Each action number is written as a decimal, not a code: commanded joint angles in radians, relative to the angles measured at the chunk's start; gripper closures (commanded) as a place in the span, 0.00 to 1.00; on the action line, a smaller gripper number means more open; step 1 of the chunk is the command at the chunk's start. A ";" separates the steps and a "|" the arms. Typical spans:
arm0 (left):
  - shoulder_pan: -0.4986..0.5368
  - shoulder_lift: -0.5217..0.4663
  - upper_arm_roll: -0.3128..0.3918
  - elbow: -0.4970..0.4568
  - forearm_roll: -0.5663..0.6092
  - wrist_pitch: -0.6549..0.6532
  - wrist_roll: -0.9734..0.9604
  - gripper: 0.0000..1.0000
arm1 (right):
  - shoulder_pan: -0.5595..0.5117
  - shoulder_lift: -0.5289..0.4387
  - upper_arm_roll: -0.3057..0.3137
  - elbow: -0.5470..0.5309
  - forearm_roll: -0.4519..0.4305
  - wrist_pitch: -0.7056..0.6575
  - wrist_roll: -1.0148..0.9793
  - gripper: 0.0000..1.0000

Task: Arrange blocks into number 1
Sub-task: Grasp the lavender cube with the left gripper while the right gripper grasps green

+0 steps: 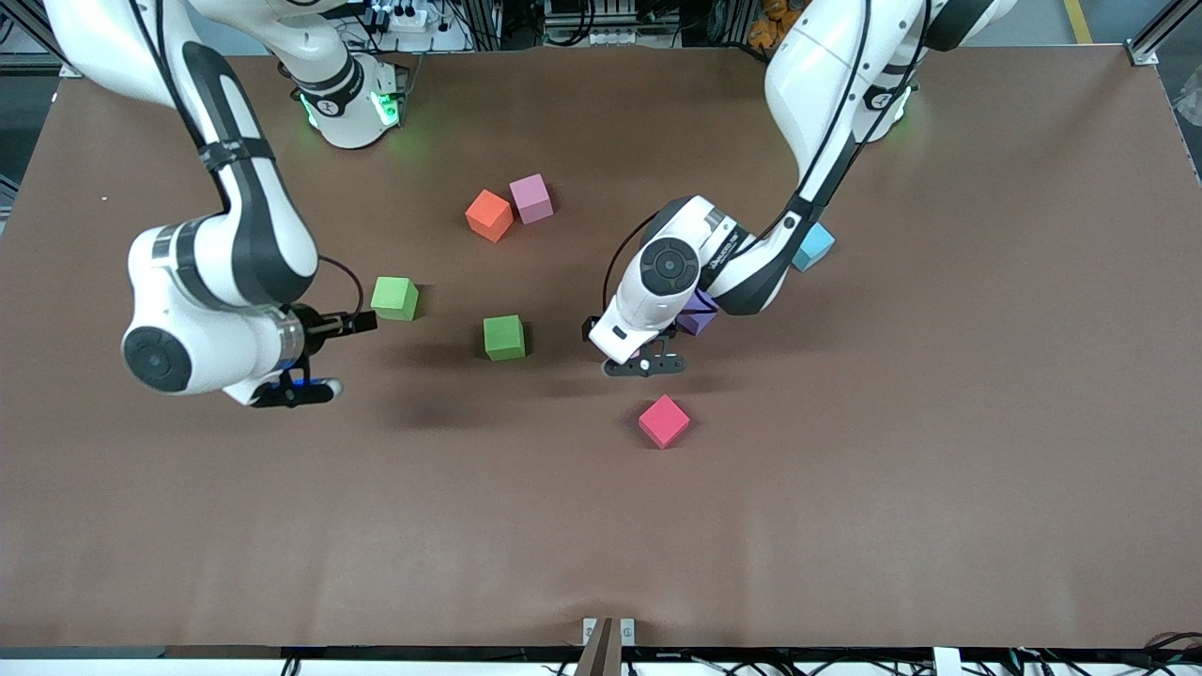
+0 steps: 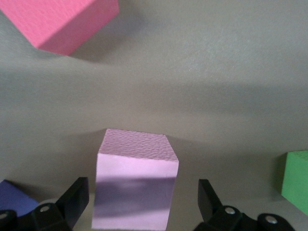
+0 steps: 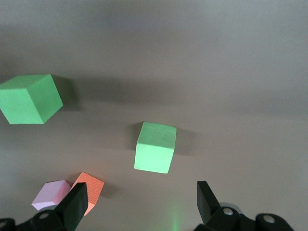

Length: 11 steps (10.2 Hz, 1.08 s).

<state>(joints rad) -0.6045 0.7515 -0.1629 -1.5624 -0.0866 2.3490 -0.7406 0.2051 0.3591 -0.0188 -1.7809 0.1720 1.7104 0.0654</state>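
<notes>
My left gripper (image 1: 646, 364): fingers spread, empty, over purple block (image 2: 134, 180); red block (image 1: 664, 421) nearer front camera. My right gripper (image 1: 299, 391): spread, empty, moving near green blocks (image 1: 394, 298) (image 1: 504, 337). Pink block (image 1: 531, 198) touching orange cube (image 1: 489, 215).

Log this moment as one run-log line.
left gripper: open, above purple block | right gripper: open, empty, near green block | red block: untouched

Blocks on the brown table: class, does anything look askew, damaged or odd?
Nothing is damaged. The blocks just lie scattered at differing angles: the red block sits turned cornerwise, nearest the front camera, and the purple block is mostly hidden under the left arm, in line with the open left gripper.
</notes>
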 commanded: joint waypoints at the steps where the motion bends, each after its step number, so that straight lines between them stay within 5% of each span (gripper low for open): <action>1: -0.023 0.029 0.008 0.019 0.027 0.026 -0.008 0.00 | 0.051 -0.137 -0.001 -0.248 -0.009 0.148 0.077 0.00; 2: -0.021 0.028 0.008 0.018 0.074 0.026 -0.005 0.22 | 0.059 -0.137 0.000 -0.300 -0.009 0.182 0.108 0.00; 3: -0.020 0.020 0.006 0.009 0.094 0.026 -0.003 0.71 | 0.056 -0.135 -0.001 -0.337 -0.009 0.202 0.128 0.00; 4: -0.020 0.012 -0.003 0.001 0.094 0.016 -0.008 1.00 | 0.040 -0.123 -0.001 -0.347 -0.006 0.207 0.129 0.00; 11: 0.014 -0.170 -0.183 -0.283 0.139 0.010 -0.204 1.00 | 0.017 -0.022 0.000 -0.404 0.037 0.365 0.131 0.00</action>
<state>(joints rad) -0.6215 0.6588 -0.3127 -1.7448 0.0247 2.3609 -0.9021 0.2214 0.3248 -0.0231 -2.1810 0.1841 2.0475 0.1857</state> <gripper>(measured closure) 0.396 0.000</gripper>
